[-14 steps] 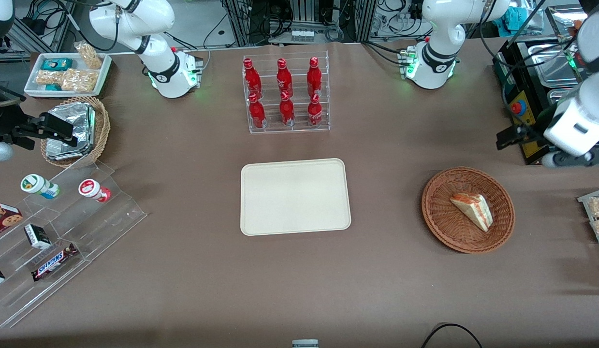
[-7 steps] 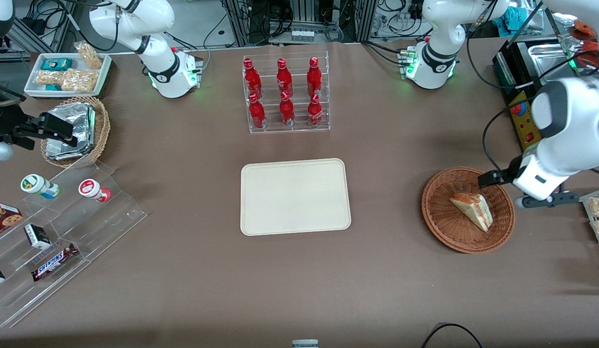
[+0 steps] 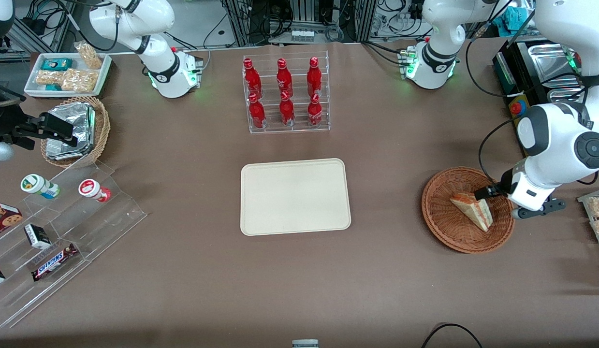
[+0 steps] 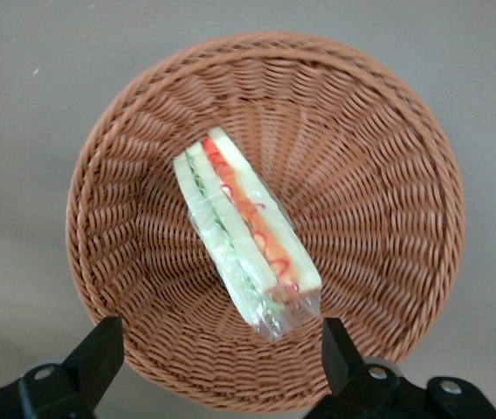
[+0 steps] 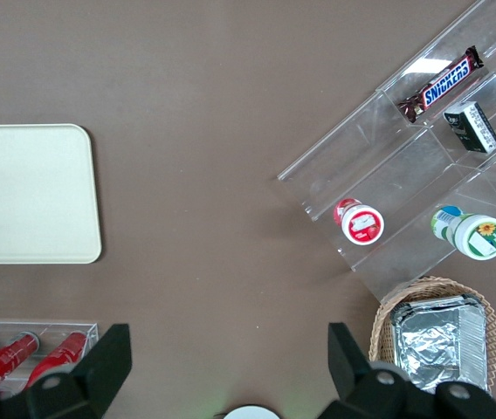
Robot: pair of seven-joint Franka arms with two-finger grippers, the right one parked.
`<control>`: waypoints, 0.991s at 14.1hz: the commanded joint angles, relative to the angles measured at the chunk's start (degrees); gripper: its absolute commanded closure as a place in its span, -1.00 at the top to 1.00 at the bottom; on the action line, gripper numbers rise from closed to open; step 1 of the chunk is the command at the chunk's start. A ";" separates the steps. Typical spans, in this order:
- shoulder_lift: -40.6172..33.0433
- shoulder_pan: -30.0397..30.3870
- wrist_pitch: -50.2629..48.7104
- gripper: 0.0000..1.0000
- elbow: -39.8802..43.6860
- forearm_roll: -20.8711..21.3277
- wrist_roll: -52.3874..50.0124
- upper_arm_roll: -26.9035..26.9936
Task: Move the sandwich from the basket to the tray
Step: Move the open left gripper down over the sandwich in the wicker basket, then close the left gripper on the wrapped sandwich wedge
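One sandwich (image 4: 244,234) lies in the basket (image 4: 388,131), long axis slanting between the rims — the claw (image 4: 222,358), spread wide and empty, hovers above its blunt end, fingers straddling that axis.

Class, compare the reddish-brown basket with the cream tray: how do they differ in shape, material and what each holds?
The basket is round, bowl-shaped and woven; the tray is rectangular, flat and smooth. The basket holds the sandwich; the tray holds nothing. The left arm's hand hovers open above the basket, not the tray. Both rest on the brown table.
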 commanded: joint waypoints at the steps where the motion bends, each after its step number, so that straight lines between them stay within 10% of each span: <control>1: 0.89 0.33 3.02 1.00 -0.12 0.16 -10.78 -0.62; 11: 7.74 -0.29 9.71 0.89 -0.12 -0.90 -31.64 -1.14; 14: 8.28 -0.29 8.83 -0.73 -0.39 -0.81 -31.38 -1.14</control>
